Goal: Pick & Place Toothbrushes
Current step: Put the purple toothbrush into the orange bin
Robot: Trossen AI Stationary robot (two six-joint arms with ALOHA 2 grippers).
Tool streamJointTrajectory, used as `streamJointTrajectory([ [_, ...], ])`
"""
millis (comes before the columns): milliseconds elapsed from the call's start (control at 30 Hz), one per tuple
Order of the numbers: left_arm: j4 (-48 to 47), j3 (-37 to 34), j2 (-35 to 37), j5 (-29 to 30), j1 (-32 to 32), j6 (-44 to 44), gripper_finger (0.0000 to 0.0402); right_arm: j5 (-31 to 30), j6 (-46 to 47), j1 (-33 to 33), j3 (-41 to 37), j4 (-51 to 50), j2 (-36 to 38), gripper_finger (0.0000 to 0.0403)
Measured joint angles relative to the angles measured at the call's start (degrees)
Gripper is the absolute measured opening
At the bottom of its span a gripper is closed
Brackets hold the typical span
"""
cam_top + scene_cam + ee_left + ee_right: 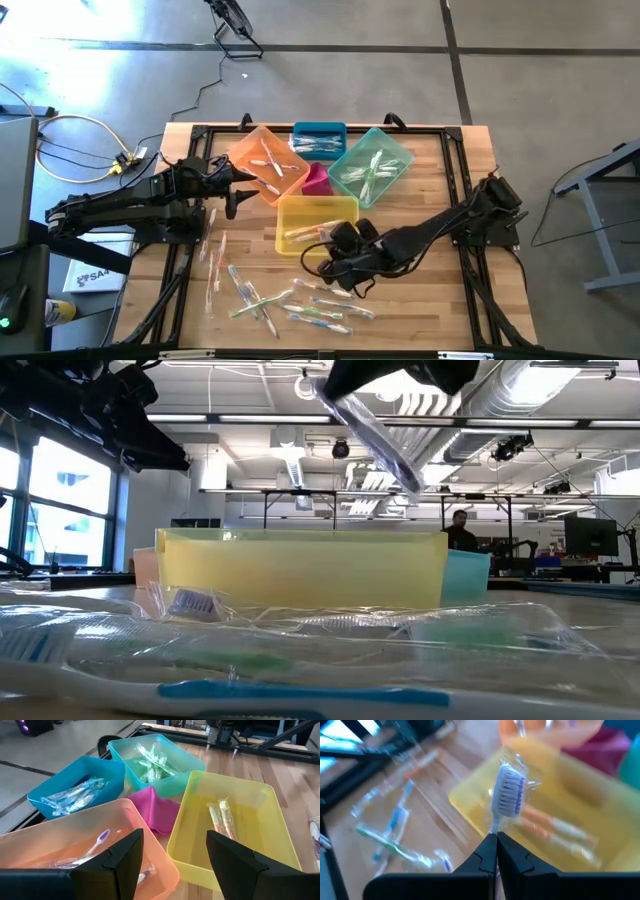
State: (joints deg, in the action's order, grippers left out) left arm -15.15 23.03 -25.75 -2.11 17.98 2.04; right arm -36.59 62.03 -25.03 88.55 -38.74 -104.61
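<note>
My right gripper (495,840) is shut on a wrapped toothbrush with purple bristles (509,795), above the near edge of the yellow bin (315,222). In the low view that toothbrush (375,435) slants in the air below the gripper. Several wrapped toothbrushes (290,300) lie flat and loose on the wooden table near its front edge. More lie inside the orange bin (265,160), blue bin (318,140), green bin (372,165) and yellow bin. My left gripper (175,855) waits open and holding nothing, above the orange bin's near side. My right gripper pinches the toothbrush's neck (495,829), wrapper and all, between its two fingertips. The purple-bristled head (510,790) sticks out past the fingertips, and the handle is hidden behind the fingers. The fingers slant downward from the table's right side. The toothbrush is lifted clear and tilted.
A small pink bin (317,180) sits between the four larger bins, which cluster at the table's far middle. A black frame (470,200) runs around the table. A few wrapped toothbrushes (213,255) lie near the left arm. Bare wood shows at the near right.
</note>
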Motion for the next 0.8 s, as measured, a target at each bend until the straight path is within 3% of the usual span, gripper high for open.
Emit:
streamJointTrajectory([
  [200, 2.48, 0.00, -0.01, -0.70, 0.02, 1.29, 0.0211, -5.06, -9.99, 2.03, 0.00, 4.20, 1.16, 0.0003],
  [300, 5.01, 0.00, -0.01, -3.26, 0.01, 2.81, 0.0211, -4.83, -15.09, 3.98, 0.00, 7.18, 1.32, 0.0003],
  [500, 8.67, 0.00, -0.01, -9.48, 0.00, 2.90, 0.0211, -3.01, -24.71, 8.29, 0.00, 12.39, 1.32, 0.0003],
  [800, 10.35, 0.00, -0.01, -10.82, 0.01, 2.78, 0.0211, 5.92, -39.10, 15.33, 0.00, 24.28, 1.32, 0.0003],
])
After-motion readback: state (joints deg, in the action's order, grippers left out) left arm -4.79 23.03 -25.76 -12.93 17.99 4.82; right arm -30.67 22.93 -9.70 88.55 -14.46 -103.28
